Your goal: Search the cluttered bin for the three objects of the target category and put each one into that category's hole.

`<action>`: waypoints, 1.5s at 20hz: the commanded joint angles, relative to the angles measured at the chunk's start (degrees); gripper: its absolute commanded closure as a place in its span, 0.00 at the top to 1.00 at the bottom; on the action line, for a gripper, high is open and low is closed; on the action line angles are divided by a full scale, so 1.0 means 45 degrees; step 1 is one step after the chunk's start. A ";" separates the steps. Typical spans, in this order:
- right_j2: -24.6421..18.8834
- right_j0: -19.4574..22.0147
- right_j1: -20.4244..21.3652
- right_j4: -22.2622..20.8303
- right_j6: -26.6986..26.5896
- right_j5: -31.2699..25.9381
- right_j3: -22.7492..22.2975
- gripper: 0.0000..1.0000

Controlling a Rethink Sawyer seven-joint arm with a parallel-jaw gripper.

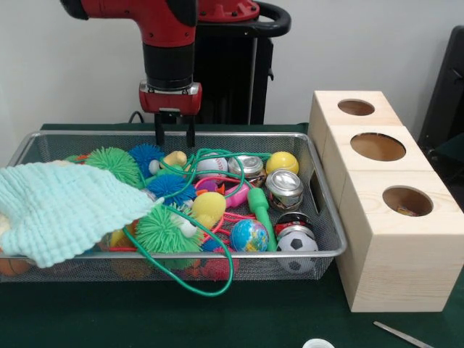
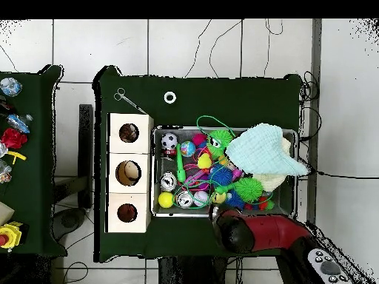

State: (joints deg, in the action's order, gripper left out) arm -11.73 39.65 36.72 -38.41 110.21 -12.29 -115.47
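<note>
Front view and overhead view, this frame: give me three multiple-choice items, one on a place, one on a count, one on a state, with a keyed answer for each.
1. Where does the pale green cloth lie?
A. over one end of the wire bin
B. on the wooden boxes
C. on the floor

2. How many wooden boxes with round holes stand beside the bin?
A. two
B. three
C. four

3. How is the gripper?
A. shut on a ball
B. holding the cloth
C. open, empty, above the bin

Answers: 1 A, the cloth drapes over the bin's end and rim. 2 B, three holes show in a row. 3 C, its fingers are apart with nothing between.
</note>
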 commanded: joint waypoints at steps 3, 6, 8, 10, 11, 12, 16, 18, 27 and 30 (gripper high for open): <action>-0.0437 -0.0373 -0.0631 -0.0322 0.0419 0.0107 0.0485 1.00; -0.0392 -0.0741 -0.0475 -0.0123 0.0598 -0.0087 0.0307 1.00; -0.0389 -0.0907 -0.0476 -0.0084 0.0551 -0.0265 0.0392 1.00; -0.0327 -0.0929 -0.0755 -0.0131 0.0482 -0.0298 0.0709 1.00; -0.0274 -0.0920 -0.0910 -0.0165 0.0460 -0.0287 0.0854 1.00; -0.0217 -0.0888 -0.1090 -0.0201 0.0428 -0.0283 0.1016 1.00; 0.0003 -0.0725 -0.1454 -0.0466 0.0184 -0.0319 0.1366 1.00; 0.0051 -0.0521 -0.1499 -0.0596 0.0022 -0.0346 0.1302 1.00; 0.0259 -0.0065 -0.1281 -0.0654 -0.0485 -0.1089 0.1369 1.00; 0.0316 -0.0065 -0.1078 -0.0752 -0.0641 -0.1253 0.1365 1.00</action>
State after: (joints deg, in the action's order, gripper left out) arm -11.44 38.21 32.61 -38.44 110.21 -12.24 -114.96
